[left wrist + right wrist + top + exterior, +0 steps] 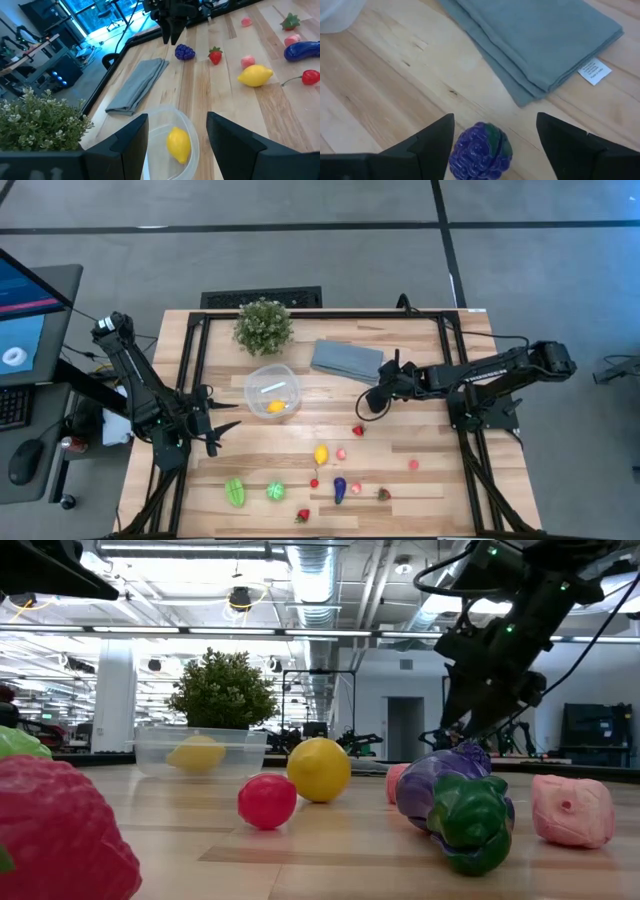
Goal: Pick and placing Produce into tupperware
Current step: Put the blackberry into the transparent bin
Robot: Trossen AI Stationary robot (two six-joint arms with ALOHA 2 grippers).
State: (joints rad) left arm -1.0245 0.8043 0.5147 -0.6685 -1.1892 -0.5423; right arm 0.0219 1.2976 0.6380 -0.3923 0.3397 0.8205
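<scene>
Right now your tupperware (271, 392) sits mid-table, just in front of the potted plant (264, 325) and to the left of the folded grey-blue cloth (346, 360). Only one piece is inside: a yellow lemon-like fruit (276, 407), resting on the bottom near the front wall; the left wrist view shows that yellow fruit (178, 144) alone in the clear bowl (165, 125).

Your right gripper (374, 398) hangs low over the table just in front of the cloth, fingers spread apart with a purple-blue berry (481, 150) lying on the wood between them, not clamped. The berry is near the cloth edge (535, 45), apart from it.

Your left gripper (225, 430) waits at the left side, front-left of the tupperware, fingers parted and holding nothing.

Rest of the produce lies loose on the front half of the table: a second lemon (321, 454), a red strawberry (358, 431), pink pieces (413, 465), a purple eggplant (339, 490), two green pieces (235, 492), another strawberry (303, 516). All outside the container.
</scene>
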